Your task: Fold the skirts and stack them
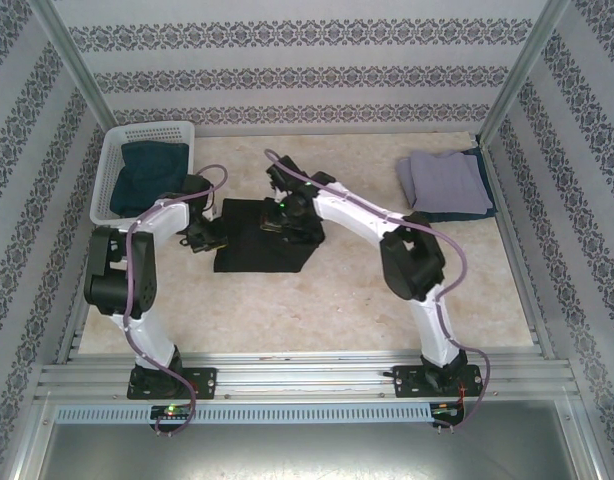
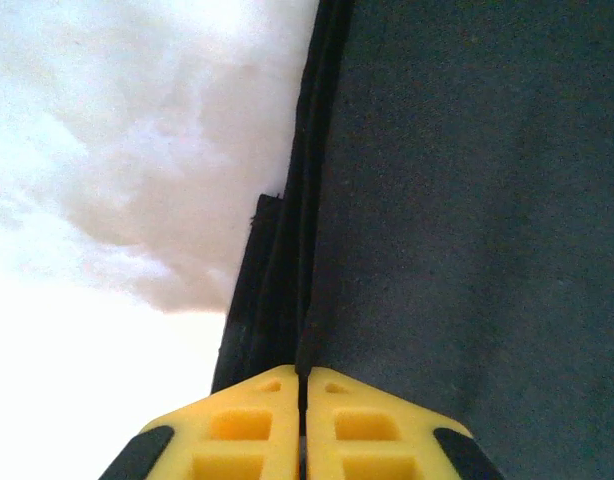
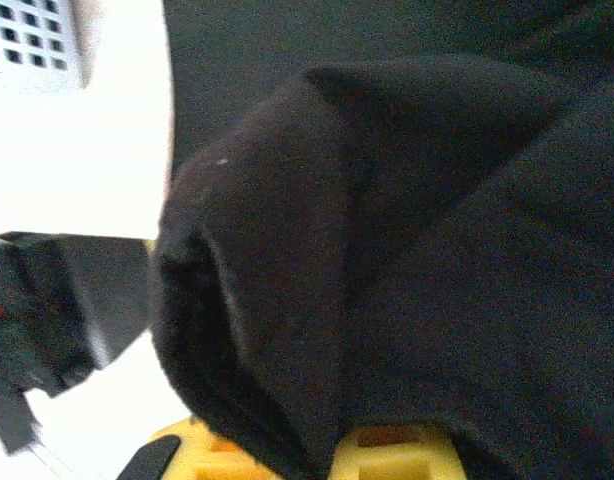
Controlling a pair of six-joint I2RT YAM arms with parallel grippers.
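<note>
We see the black skirt [image 1: 257,248] at the centre of the table [image 1: 347,300], our left gripper [image 2: 304,372] nearly closed and empty at its 9 o'clock hem, our right gripper [image 1: 287,222] clamped on a raised fold near its 12 o'clock edge, and bare room toward 5 o'clock.

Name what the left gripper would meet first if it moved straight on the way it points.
The black skirt: its hemmed edge runs straight ahead from the nearly closed tips of the left gripper, so it would likely push into cloth at once. Bare table lies just left of that line.
</note>
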